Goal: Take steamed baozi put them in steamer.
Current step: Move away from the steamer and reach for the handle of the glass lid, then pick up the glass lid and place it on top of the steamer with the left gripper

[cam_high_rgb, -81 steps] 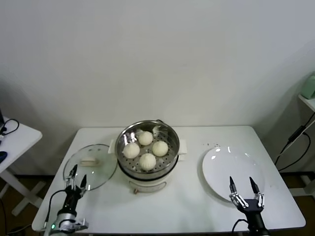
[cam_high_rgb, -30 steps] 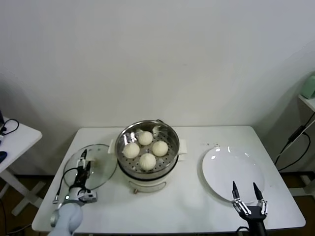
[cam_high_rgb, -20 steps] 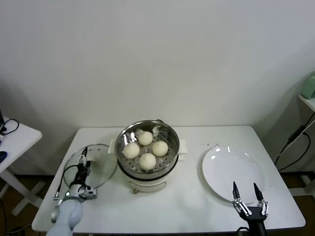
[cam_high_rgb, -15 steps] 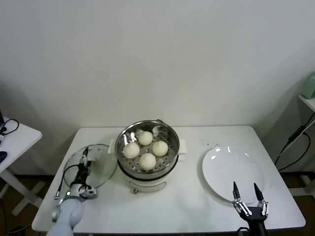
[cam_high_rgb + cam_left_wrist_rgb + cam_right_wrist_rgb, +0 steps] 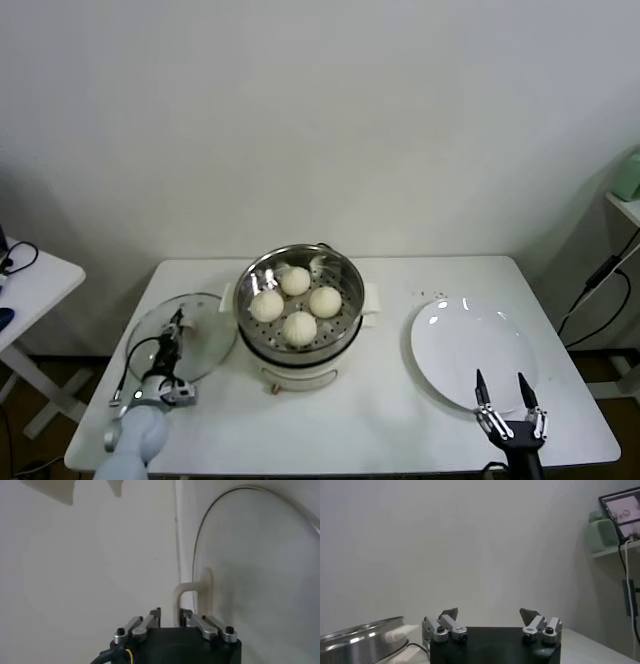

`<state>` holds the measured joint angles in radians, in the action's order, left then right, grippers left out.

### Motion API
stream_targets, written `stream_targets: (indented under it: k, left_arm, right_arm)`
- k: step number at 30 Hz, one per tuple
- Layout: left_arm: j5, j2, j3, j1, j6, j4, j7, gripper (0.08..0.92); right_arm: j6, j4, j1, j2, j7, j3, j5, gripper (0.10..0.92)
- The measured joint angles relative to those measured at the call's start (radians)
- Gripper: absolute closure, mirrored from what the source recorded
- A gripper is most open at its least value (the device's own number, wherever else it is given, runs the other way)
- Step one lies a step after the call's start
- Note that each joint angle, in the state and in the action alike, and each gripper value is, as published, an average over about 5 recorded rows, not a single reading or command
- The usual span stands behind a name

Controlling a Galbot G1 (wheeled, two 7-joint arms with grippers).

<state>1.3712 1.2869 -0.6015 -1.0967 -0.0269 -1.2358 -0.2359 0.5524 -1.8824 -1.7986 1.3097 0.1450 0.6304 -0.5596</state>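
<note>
All four buns (image 5: 296,302) sit in the steamer (image 5: 300,312), we've got the left gripper (image 5: 171,619) nearly pinched on the lid (image 5: 182,337) handle (image 5: 192,593) (right gripper (image 5: 508,410) parked wide open, empty, near the plate (image 5: 470,345)), so next means lifting the lid squarely onto the pot.

The head view looks down from high above the tabletop (image 5: 380,400), steamer (image 5: 300,300) central. The left wrist view sits close against the glass lid (image 5: 250,570) beside the steamer. The right wrist view looks level, sharing the steamer's (image 5: 360,640) rim.
</note>
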Motion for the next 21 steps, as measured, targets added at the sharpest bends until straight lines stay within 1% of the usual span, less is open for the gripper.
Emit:
stream_targets:
  k: [4, 7, 15, 21]
  left_arm:
    - [-0.001, -0.001, -0.005, -0.002, 0.0, -0.004, -0.005, 0.829]
    - [-0.004, -0.002, -0.011, -0.005, 0.0, -0.01, -0.009, 0.858]
    - [-0.031, -0.009, -0.028, -0.024, 0.016, -0.047, -0.004, 0.858]
    - [-0.075, -0.027, -0.039, -0.056, 0.044, -0.12, 0.019, 0.858]
  right_arm:
    - [0.004, -0.002, -0.002, 0.001, 0.0, 0.0, 0.0, 0.203]
    - [0.006, -0.002, -0.002, 0.001, 0.0, 0.001, 0.0, 0.203]
    - [0.009, -0.001, -0.005, 0.0, 0.002, -0.001, 0.007, 0.203]
    - [0.002, 0.005, -0.007, -0.006, -0.001, -0.006, 0.015, 0.203]
